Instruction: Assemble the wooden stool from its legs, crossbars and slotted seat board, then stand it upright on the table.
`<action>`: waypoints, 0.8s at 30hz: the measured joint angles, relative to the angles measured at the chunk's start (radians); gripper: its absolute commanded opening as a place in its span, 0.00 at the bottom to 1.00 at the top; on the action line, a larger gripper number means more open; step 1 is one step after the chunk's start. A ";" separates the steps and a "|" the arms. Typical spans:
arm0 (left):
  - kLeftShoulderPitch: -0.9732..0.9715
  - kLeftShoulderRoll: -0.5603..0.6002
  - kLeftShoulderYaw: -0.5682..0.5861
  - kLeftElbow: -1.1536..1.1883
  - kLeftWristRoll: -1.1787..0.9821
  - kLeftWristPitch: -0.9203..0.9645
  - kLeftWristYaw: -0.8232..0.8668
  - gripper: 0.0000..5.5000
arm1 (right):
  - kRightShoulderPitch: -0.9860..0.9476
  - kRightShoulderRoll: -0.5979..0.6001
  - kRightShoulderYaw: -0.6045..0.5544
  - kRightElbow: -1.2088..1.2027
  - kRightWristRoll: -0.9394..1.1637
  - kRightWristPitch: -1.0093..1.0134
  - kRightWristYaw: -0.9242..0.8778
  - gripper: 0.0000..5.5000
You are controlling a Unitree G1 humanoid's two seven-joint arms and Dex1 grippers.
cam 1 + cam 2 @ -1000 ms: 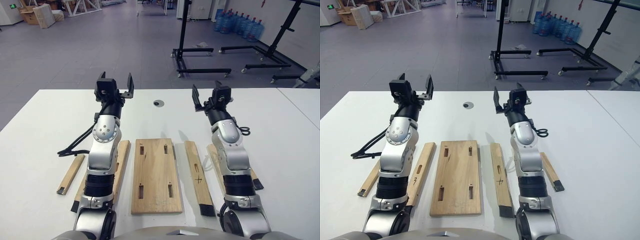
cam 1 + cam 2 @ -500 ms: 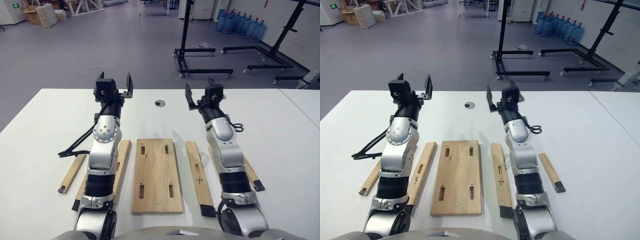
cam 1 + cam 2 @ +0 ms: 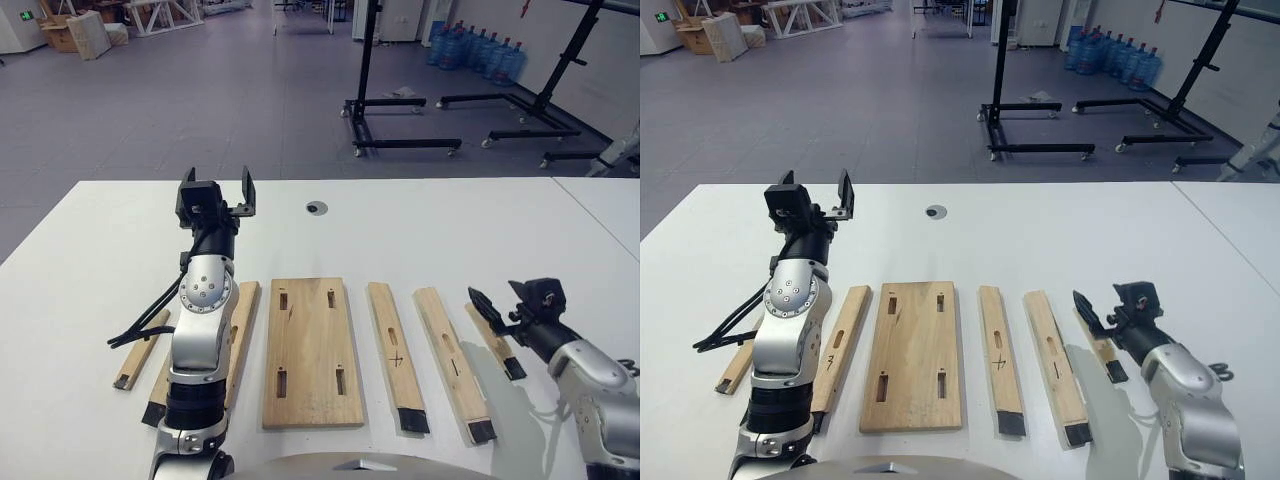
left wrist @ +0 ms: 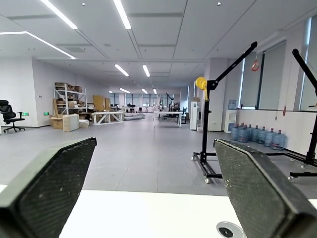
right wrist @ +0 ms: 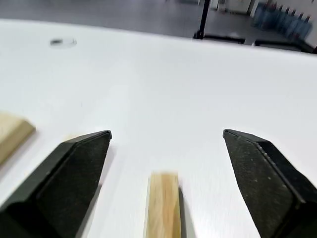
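Item 1, right gripper. Its fingers are spread wide and hold nothing. The pale end of the short right-hand crossbar lies on the table between and below them, not touched.

Item 2, left gripper. Its fingers are parted and empty, raised above the far part of the table, well apart from every wooden part.

Item 3, change. A second ago the right arm stretched forward beside the seat board. It now sits drawn back and out to the right, low over the crossbar. That swing uncovers the second right-hand leg, which lies beside the marked leg. The left arm shifts only slightly.

Item 4, meaning. We judge this the approach to a first pick. All parts lie flat and separate, and no joint is started.

Item 5, hidden or unclear.
- The left arm covers much of the left-hand leg.
- A dark tip shows beneath that arm; we cannot tell whether it belongs to a further leg.
- The far-left crossbar is partly crossed by a cable.
- The right fingers hide the right crossbar's far end in the head views, so we cannot tell their height above it.
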 measured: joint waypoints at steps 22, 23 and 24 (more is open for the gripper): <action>0.033 -0.037 0.007 -0.040 0.020 0.030 0.015 0.79 | 0.164 -0.074 0.048 -0.026 0.023 0.119 0.041 0.25; 0.033 -0.036 0.011 -0.038 0.020 0.033 0.015 0.79 | 0.162 -0.077 0.050 -0.028 0.031 0.130 0.041 0.23; 0.033 -0.036 0.013 -0.037 0.020 0.033 0.015 0.79 | 0.159 -0.079 0.050 -0.031 0.033 0.138 0.039 0.23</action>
